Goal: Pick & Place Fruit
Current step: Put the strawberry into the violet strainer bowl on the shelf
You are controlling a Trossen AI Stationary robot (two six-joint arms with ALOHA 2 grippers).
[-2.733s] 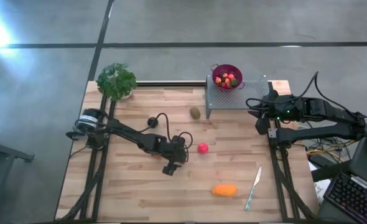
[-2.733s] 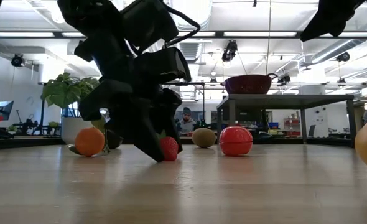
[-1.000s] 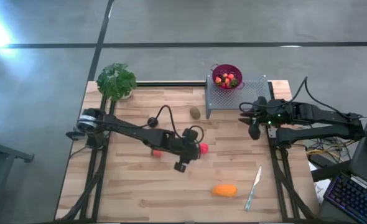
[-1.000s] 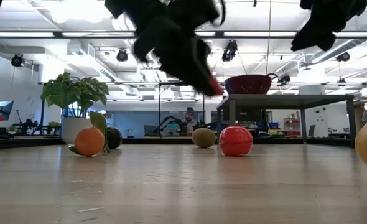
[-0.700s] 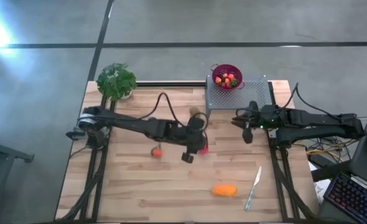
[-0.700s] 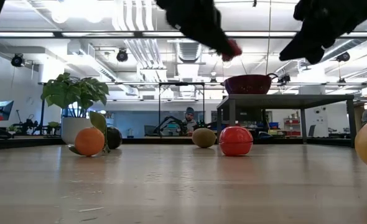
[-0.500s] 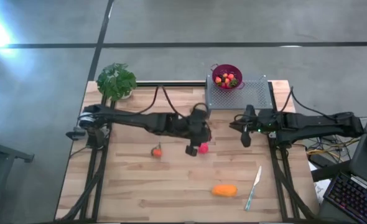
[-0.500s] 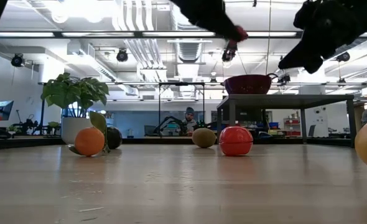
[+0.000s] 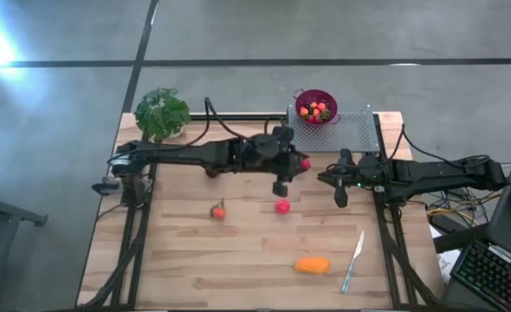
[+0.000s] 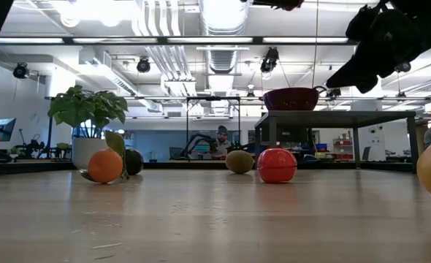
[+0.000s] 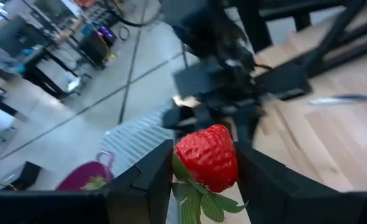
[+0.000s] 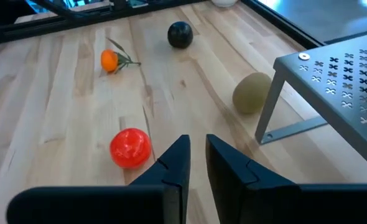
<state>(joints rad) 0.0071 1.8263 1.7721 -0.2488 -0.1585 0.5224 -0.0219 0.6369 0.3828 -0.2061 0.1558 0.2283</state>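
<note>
My left gripper (image 9: 300, 162) hangs high over the table, just left of the grey perforated stand (image 9: 335, 132), shut on a red strawberry (image 11: 207, 155). The purple bowl (image 9: 316, 106) on the stand holds several small fruit. A pink-red ball (image 9: 282, 206), a small orange (image 9: 217, 211) and an oblong orange piece (image 9: 313, 264) lie on the wood. The kiwi (image 12: 252, 92) lies beside the stand's leg, and the dark plum (image 12: 180, 34) farther off. My right gripper (image 9: 339, 192) hovers near the stand's front, with its fingers (image 12: 178, 155) close together and nothing between them. My left gripper pinches the strawberry's red body (image 11: 190, 158) between its two fingers, one on each side. The fingers come nearly level from the table's left, slanting a little down. The strawberry is lifted well clear of the table, with its green leaves (image 11: 199, 202) toward the wrist.
A green plant (image 9: 162, 113) stands at the far left corner. A slim pale knife (image 9: 352, 260) lies near the right front. Bare wood stretches along the near and left parts of the table.
My left gripper has risen with the strawberry and carried it from mid-table toward the far right, up beside the stand. The small orange under the arm now shows. My right gripper has sunk and reached out toward the table's middle.
</note>
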